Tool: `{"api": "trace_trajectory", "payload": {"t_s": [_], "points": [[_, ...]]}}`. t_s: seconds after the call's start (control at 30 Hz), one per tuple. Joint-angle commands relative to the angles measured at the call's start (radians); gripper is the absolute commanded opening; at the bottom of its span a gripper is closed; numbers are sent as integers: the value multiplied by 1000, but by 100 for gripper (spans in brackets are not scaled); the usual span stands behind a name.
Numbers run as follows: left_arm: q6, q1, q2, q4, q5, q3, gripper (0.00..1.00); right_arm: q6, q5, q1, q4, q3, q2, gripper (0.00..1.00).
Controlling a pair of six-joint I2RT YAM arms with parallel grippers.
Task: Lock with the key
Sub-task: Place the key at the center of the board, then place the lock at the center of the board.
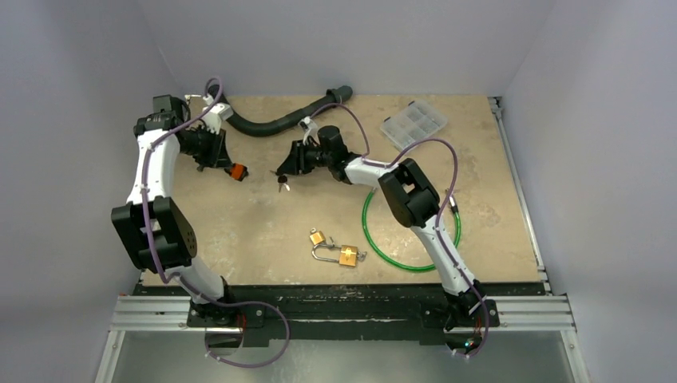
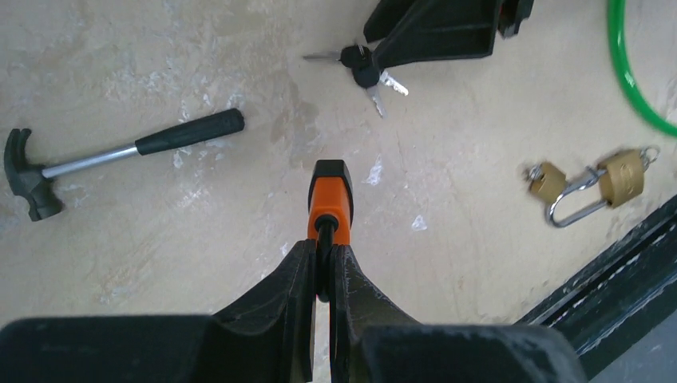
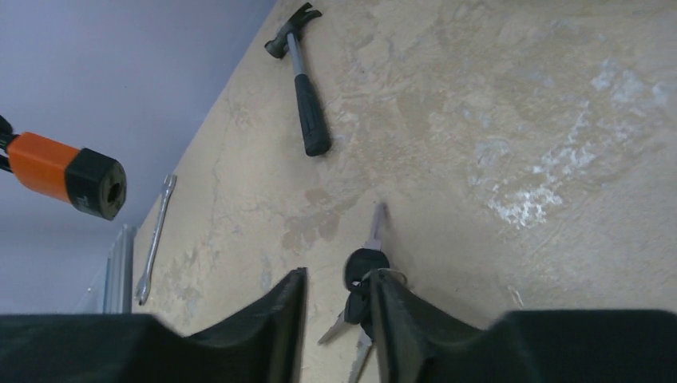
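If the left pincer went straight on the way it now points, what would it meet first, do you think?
Probably the bunch of keys by the right pincer, with the held orange padlock leading; depth is unclear.

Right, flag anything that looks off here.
The key bunch looks loose between the right gripper's parted jaws, leaning on one finger, not clamped. The left gripper holds the orange padlock by its shackle; nothing else stands out.

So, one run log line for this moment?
left gripper: shut on orange padlock | right gripper: open at keys | key not inserted
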Motion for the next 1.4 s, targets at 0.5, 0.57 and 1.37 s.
{"api": "trace_trajectory", "payload": {"t_s": [0.5,0.57,1.37], "points": [[575,-226,313,-270,-123,257,0,-3,-79,-184,97,-283,-358,82],[589,-241,364,-298,-137,298,0,-22,-83,-225,96,-383,-455,84],[803,-324,683,-415,-256,587,38,-168,-112,-375,-84,-740,-848,96]]}}
